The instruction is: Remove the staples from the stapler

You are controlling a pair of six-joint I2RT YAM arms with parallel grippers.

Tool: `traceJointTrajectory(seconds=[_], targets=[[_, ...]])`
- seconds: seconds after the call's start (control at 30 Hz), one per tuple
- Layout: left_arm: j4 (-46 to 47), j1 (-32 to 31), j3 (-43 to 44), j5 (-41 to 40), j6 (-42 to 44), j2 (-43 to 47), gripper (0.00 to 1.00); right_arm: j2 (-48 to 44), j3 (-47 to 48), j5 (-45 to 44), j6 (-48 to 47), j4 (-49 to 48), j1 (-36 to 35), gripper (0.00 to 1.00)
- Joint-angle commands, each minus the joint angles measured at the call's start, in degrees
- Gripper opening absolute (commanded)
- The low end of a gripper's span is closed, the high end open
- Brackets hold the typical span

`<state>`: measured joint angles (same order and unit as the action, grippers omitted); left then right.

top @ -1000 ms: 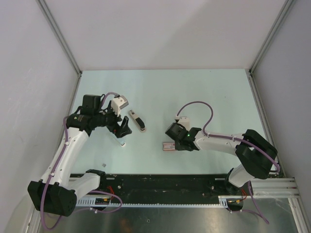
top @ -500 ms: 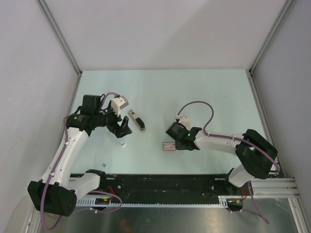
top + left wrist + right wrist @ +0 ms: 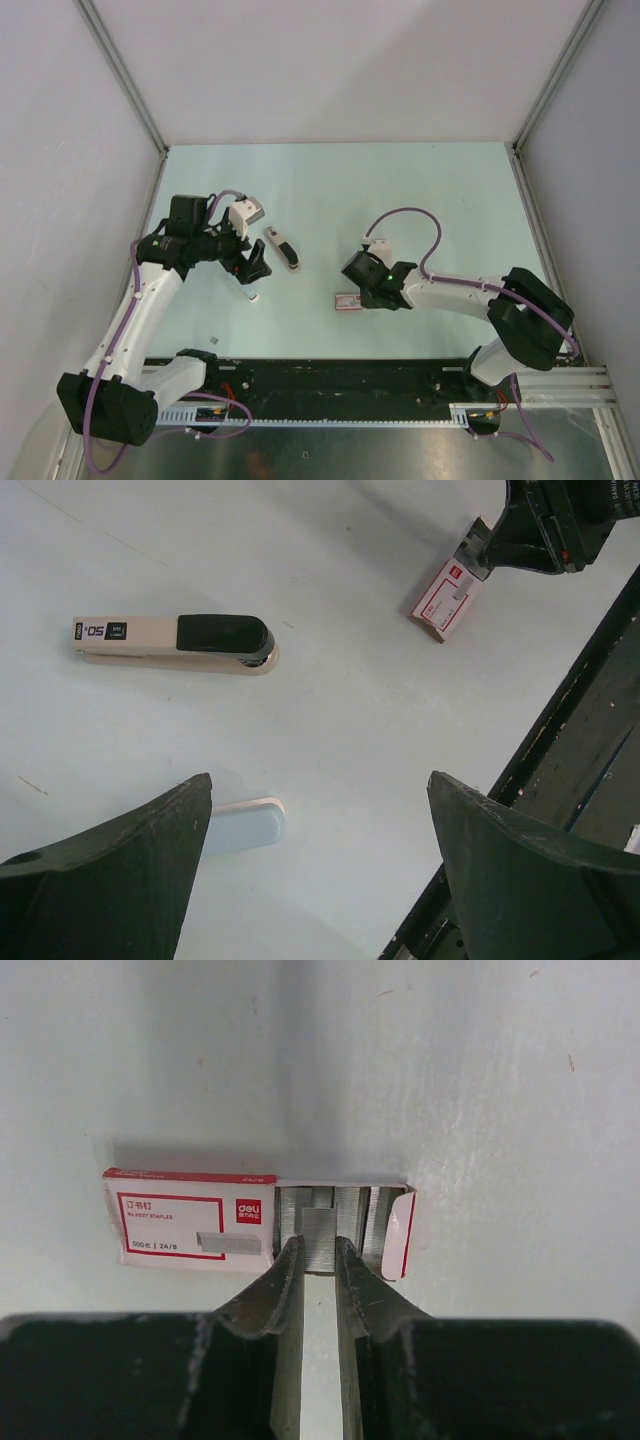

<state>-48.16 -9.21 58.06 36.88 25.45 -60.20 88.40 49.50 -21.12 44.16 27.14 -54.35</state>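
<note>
— How far has it got, then?

— Most of the way, I'd say. The stapler (image 3: 283, 248) stands upright on the table (image 3: 420, 200), nearer the left arm, and nothing is touching it. It looks shut.

— And the staples?

— A strip of staples (image 3: 320, 1232) is outside the stapler, over by the box (image 3: 190, 1222), which sits well apart from it on the right. The right gripper (image 3: 318, 1248) has its jaws almost together and seems to pinch the near end of the strip. It holds it right at the box's open tray, over the rows already in there. My guess is that it's being put away.

— Is the left one doing anything?

— The left gripper (image 3: 318, 780) hangs just beside the stapler, spread wide with nothing in it. There's a small pale tab (image 3: 248, 823) on the table by one finger, and I can't say what it is.

— So what's left to do?

— Let go of the strip in the tray, I'd think, and maybe slide the box shut. I can't tell from here whether any staples remain inside the stapler.
</note>
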Motion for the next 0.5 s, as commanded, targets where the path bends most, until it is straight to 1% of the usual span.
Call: traceJointTrajectory(seconds=[0.0, 0.47], targets=[[0.2, 0.4, -0.1, 3.0, 0.0, 1.4, 0.93, -2.9, -0.5, -0.7, 0.4, -0.4, 0.2, 0.08], [0.2, 0.4, -0.3, 3.0, 0.0, 1.6, 0.93, -1.8, -2.4, -0.3, 0.9, -1.4, 0.6, 0.08]])
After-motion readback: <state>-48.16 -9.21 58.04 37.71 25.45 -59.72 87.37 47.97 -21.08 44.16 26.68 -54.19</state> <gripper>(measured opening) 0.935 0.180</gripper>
